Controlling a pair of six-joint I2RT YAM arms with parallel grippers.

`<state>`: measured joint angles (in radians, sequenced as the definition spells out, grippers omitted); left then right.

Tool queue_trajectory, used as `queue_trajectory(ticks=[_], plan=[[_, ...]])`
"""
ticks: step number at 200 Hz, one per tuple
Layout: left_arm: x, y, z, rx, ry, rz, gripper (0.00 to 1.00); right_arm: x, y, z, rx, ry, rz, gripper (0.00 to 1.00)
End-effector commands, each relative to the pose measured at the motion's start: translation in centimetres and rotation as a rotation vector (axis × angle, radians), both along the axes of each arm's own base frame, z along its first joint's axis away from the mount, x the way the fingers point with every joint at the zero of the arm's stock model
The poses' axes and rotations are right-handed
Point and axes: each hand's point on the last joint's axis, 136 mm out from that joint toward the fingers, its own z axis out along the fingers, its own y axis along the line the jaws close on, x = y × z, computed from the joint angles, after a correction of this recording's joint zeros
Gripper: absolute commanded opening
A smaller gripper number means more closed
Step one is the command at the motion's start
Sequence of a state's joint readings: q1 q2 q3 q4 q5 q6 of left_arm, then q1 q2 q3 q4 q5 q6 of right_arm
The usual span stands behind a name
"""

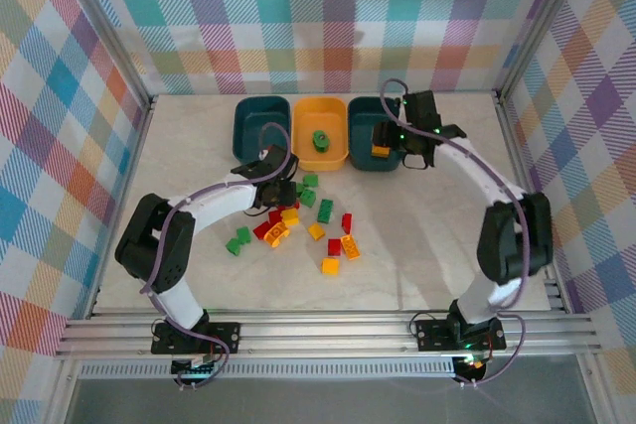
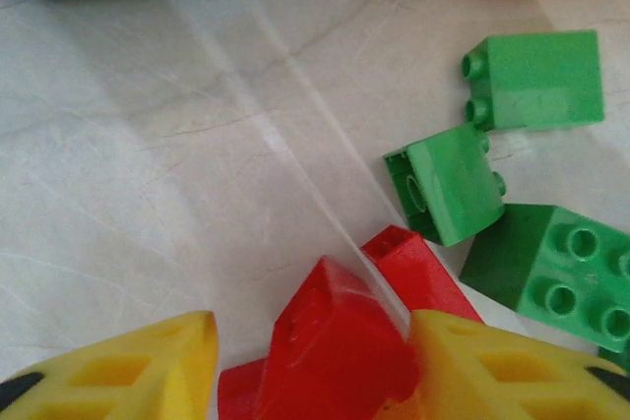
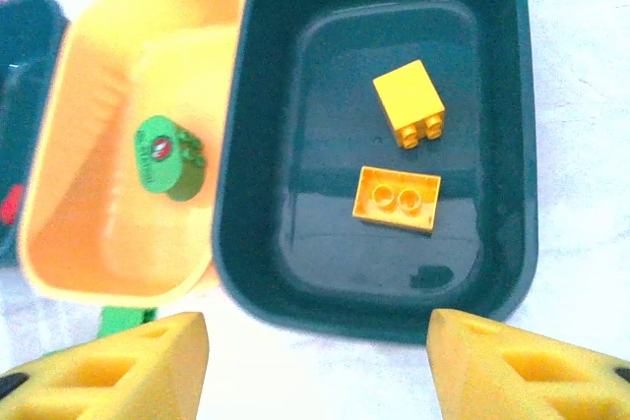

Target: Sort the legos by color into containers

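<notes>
Three bins stand in a row at the back: a dark teal bin (image 1: 260,118), a yellow-orange bin (image 1: 320,151) and a second dark teal bin (image 1: 370,164). Red, green and yellow legos (image 1: 318,230) lie scattered mid-table. My left gripper (image 1: 279,193) is low over the pile. It (image 2: 313,330) is open with a red brick (image 2: 340,341) between its fingers; the right finger (image 2: 492,371) touches it. My right gripper (image 3: 317,327) hangs open and empty over the near rim of the right teal bin (image 3: 251,194), which holds two yellow-orange bricks (image 3: 397,199). A green piece (image 3: 162,152) lies in the yellow-orange bin (image 3: 89,233).
Green bricks (image 2: 448,184) lie just right of the red one, close to my left fingers. Metal frame posts and plaid walls enclose the table (image 1: 437,245). Bare tabletop lies to the left and right of the pile.
</notes>
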<state>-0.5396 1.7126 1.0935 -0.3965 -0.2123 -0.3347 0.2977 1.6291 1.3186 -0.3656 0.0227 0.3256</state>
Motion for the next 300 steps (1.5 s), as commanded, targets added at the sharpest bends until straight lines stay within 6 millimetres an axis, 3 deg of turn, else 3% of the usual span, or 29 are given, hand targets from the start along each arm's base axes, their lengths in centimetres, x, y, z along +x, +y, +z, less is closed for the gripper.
queue_trajectory(ticks=[1, 45, 72, 94, 116, 140, 161, 194, 225, 245, 269, 300], plan=[[0.9, 0.6, -0.8, 0.034, -0.012, 0.001, 0.44, -1.8, -0.1, 0.6, 0.042, -0.020, 0.001, 0.60], [0.7, 0.9, -0.6, 0.023, -0.019, 0.037, 0.33, -5.4, -1.3, 2.7, 0.055, -0.063, -0.006, 0.60], [0.4, 1.3, 0.3, 0.007, -0.027, 0.073, 0.19, -6.8, -1.4, 3.6, 0.074, -0.079, -0.002, 0.60], [0.5, 1.4, 3.1, -0.038, -0.077, 0.111, 0.14, -7.8, -1.3, 3.5, 0.088, -0.076, 0.005, 0.60], [1.6, 0.6, 8.0, -0.130, -0.140, 0.129, 0.12, -9.2, -1.5, 1.9, 0.102, -0.041, -0.002, 0.60], [4.5, 0.7, 12.0, -0.192, -0.214, 0.164, 0.12, -11.0, -2.8, -0.7, 0.091, 0.000, -0.060, 0.65], [8.0, 1.6, 12.8, -0.245, -0.205, 0.220, 0.09, -12.5, -3.6, -2.4, 0.095, 0.030, -0.099, 0.77], [13.0, 4.3, 11.7, -0.278, -0.159, 0.316, 0.09, -14.4, -5.6, -4.7, 0.045, 0.074, -0.169, 0.97], [17.0, 6.1, 9.3, -0.282, -0.091, 0.365, 0.09, -16.1, -5.8, -6.7, 0.012, 0.239, -0.126, 0.93], [18.6, 6.4, 7.8, -0.284, -0.055, 0.364, 0.13, -16.8, -4.3, -6.2, 0.080, 0.227, -0.054, 0.92], [19.9, 6.3, 8.2, -0.286, -0.059, 0.335, 0.23, -17.1, -2.9, -4.9, 0.161, 0.184, 0.006, 0.91], [20.2, 6.6, 9.4, -0.278, -0.068, 0.334, 0.65, -16.8, -1.7, -4.3, 0.136, 0.186, 0.044, 0.90]])
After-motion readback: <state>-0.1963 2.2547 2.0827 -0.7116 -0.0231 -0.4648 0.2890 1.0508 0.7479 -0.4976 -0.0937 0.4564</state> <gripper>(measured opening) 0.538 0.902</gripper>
